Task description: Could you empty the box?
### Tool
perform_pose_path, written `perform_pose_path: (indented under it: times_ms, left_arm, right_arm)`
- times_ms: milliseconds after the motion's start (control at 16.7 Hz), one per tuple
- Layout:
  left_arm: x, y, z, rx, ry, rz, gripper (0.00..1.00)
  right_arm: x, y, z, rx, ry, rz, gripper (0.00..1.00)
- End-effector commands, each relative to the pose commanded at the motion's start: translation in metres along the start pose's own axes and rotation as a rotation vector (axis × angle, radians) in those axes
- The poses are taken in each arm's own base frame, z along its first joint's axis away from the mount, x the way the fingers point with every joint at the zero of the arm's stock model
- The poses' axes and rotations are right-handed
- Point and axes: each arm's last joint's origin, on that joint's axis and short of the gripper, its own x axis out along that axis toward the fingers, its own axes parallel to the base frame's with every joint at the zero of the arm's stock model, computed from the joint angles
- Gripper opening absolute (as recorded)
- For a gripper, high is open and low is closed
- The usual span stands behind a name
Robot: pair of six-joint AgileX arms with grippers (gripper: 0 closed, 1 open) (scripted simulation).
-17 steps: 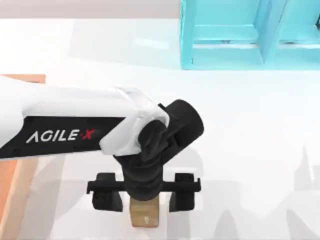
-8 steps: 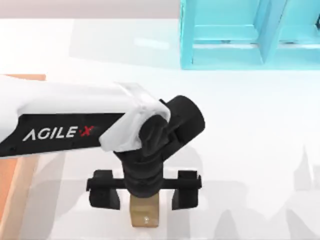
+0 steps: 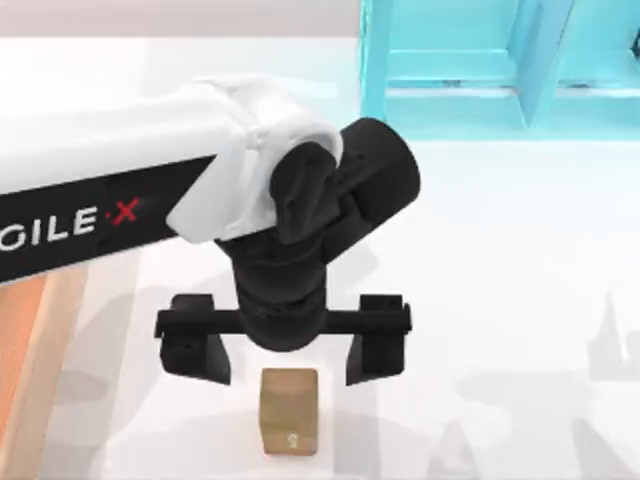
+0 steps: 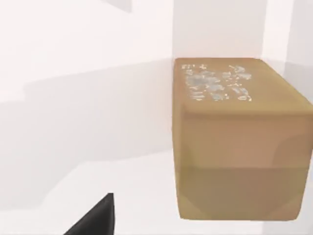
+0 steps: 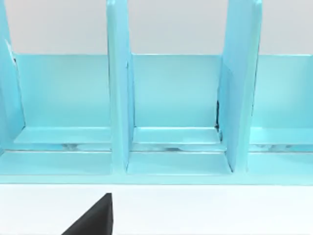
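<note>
My white arm hides part of the shallow tan-walled wooden box (image 3: 40,330) at the table's left edge. The turquoise shelf unit (image 3: 480,70) is cut off at the top.

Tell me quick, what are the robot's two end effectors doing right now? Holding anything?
Left end effector: open, holding nothing, spread wide above the small brown cube on the table.
Right end effector: its state cannot be told; its camera faces the turquoise shelf unit.

Left AgileX arm, top view — gripper pointing down at the table.
The left gripper (image 3: 285,350) has its two black fingers (image 3: 196,352) spread wide apart, empty; the white forearm reaches in from the left.
</note>
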Motion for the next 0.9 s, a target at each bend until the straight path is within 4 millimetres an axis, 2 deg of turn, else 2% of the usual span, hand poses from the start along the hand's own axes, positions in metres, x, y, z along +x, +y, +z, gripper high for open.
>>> perform_pose_path:
  times_ms: [360, 540, 720, 900]
  left_arm:
    - [-0.001, 0.0, 0.001, -0.002, 0.003, 0.003, 1.0]
    - [-0.002, 0.009, 0.018, 0.0, 0.013, 0.012, 1.0]
    - [-0.006, 0.038, 0.053, 0.002, 0.02, 0.016, 1.0]
    - [-0.013, 0.089, 0.096, 0.006, 0.029, 0.016, 1.0]
  right_arm:
    - [0.0, 0.0, 0.0, 0.0, 0.0, 0.0, 1.0]
    - [0.0, 0.0, 0.0, 0.0, 0.0, 0.0, 1.0]
    - [0.0, 0.0, 0.0, 0.0, 0.0, 0.0, 1.0]
    - [0.0, 0.0, 0.0, 0.0, 0.0, 0.0, 1.0]
